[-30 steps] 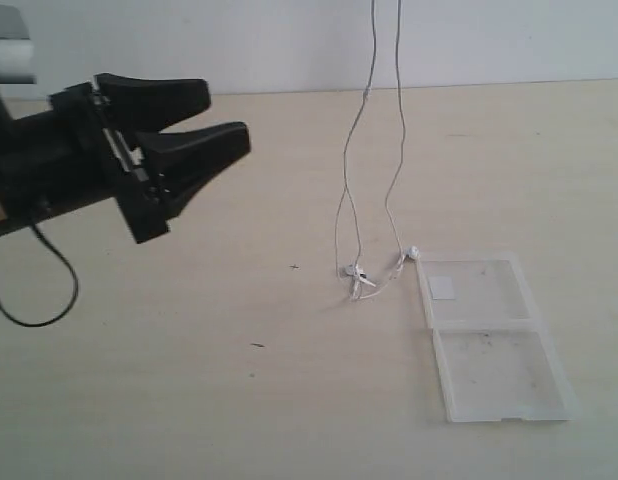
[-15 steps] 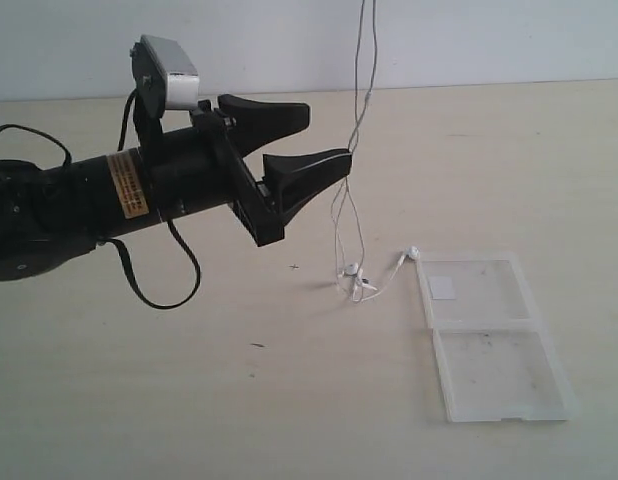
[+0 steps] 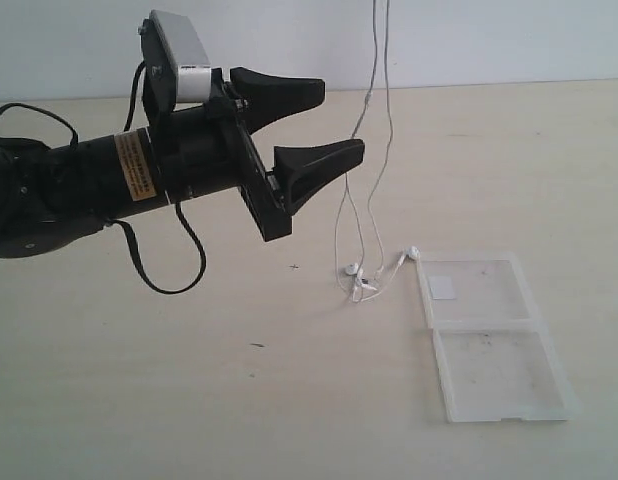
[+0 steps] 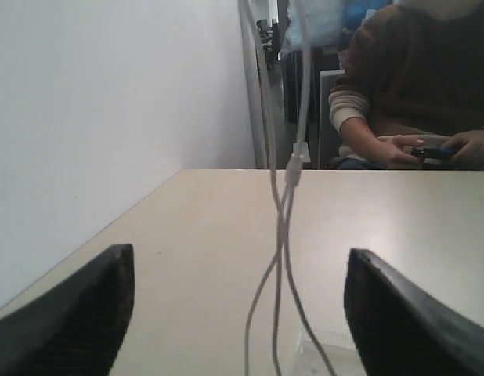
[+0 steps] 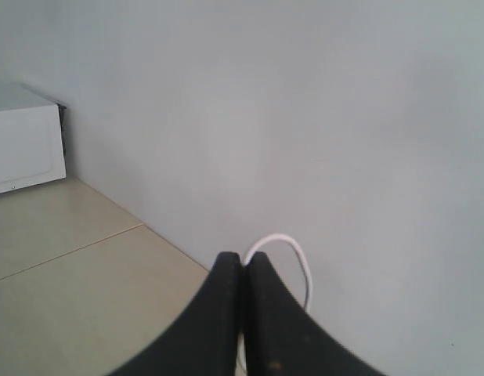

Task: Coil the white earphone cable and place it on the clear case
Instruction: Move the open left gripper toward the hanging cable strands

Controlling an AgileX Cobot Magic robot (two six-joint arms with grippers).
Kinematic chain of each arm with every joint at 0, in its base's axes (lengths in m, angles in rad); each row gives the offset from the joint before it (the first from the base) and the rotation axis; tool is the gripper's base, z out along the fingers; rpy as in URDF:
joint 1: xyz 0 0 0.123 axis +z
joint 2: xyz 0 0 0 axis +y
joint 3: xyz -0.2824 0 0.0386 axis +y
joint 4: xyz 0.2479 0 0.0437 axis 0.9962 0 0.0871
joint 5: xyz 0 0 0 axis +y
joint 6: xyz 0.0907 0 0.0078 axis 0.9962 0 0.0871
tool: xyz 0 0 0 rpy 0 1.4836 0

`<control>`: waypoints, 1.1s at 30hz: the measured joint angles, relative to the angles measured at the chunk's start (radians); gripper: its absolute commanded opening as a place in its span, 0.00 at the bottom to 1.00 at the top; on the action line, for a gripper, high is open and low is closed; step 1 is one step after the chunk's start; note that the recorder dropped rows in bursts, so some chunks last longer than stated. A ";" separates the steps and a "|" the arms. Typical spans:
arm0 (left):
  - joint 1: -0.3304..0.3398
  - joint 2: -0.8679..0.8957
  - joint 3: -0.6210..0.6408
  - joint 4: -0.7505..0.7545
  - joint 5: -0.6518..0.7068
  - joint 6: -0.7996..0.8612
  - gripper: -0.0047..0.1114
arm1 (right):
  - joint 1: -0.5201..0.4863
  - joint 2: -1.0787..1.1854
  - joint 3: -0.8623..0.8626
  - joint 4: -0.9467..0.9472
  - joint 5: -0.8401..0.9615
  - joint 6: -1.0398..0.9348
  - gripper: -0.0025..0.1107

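The white earphone cable hangs down from above the exterior view's top edge, its two earbuds resting on the table beside the clear case. The case lies open and flat at the right front. My left gripper is open, raised above the table, its lower fingertip close to the hanging strands. In the left wrist view the cable hangs between the two spread black fingers. My right gripper is shut on the cable, a white loop sticking out past its tips; it is out of the exterior view.
The beige table runs back to a white wall. A seated person shows beyond the table's far edge in the left wrist view. A white box stands by the wall in the right wrist view.
My left arm has swung in from the left edge toward the hanging cable and risen a little, jaws staying open. The cable strands have shifted slightly; the earbuds stay on the table.
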 measured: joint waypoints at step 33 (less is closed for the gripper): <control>-0.008 0.089 -0.072 0.020 -0.038 0.055 0.65 | 0.000 0.000 0.000 -0.002 0.019 0.000 0.02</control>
